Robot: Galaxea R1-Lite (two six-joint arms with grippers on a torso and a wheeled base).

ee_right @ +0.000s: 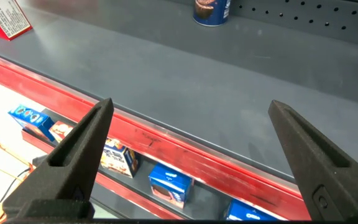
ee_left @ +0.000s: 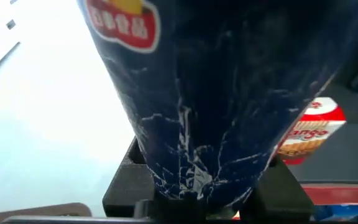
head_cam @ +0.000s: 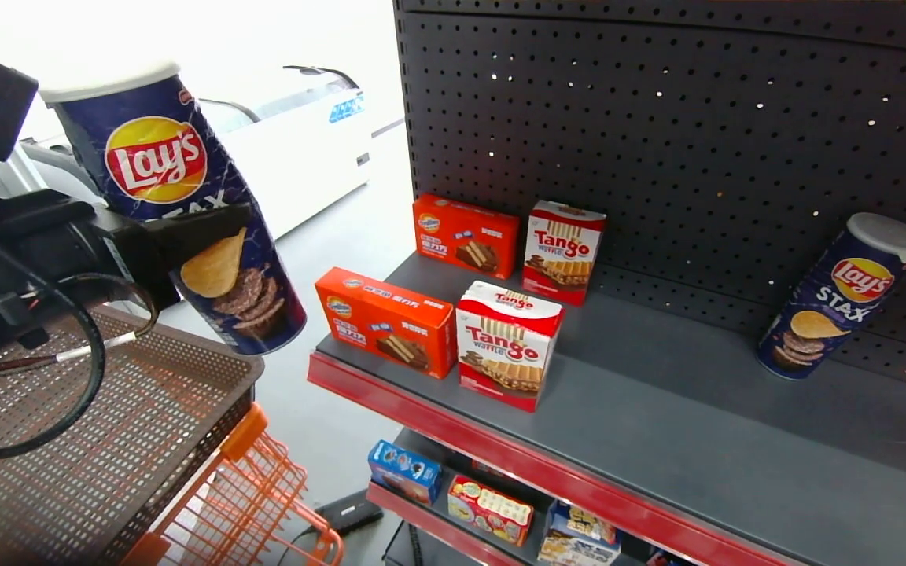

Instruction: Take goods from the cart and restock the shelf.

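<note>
Nearest, on the left, the cart's brown perforated tray (head_cam: pixel 146 409) sits over its orange wire basket (head_cam: pixel 248 503). No goods show on the part of the tray in view. Above it the left gripper (head_cam: pixel 197 236) is clamped around the lower half of a dark blue cylindrical chip can with a white lid (head_cam: pixel 178 204), which is tilted with its lid away from the shelf and clear of the tray. The step in hand looks like the carry: the can is out of the cart and not yet on the shelf. The right gripper (ee_right: pixel 191 112) hangs with its jaws spread wide and nothing between them, above the red front lip of the grey metal shelf (head_cam: pixel 657 409). A lower shelf beneath holds at least three small boxes (head_cam: pixel 491 509). The next move, as I judge it, calls for swinging the can right, over the lip, turning it upright and setting it on the bare stretch right of the boxes, without knocking the front row. That row holds one flat orange cardboard box (head_cam: pixel 386 321) and one red-and-white wafer box (head_cam: pixel 510 342). Behind stand a second orange box (head_cam: pixel 465 234) and a second wafer box (head_cam: pixel 565 250). Far right, a second blue chip can (head_cam: pixel 842 299) rests by the black pegboard back (head_cam: pixel 657 118). That makes two cans, two orange boxes and two wafer boxes.
</note>
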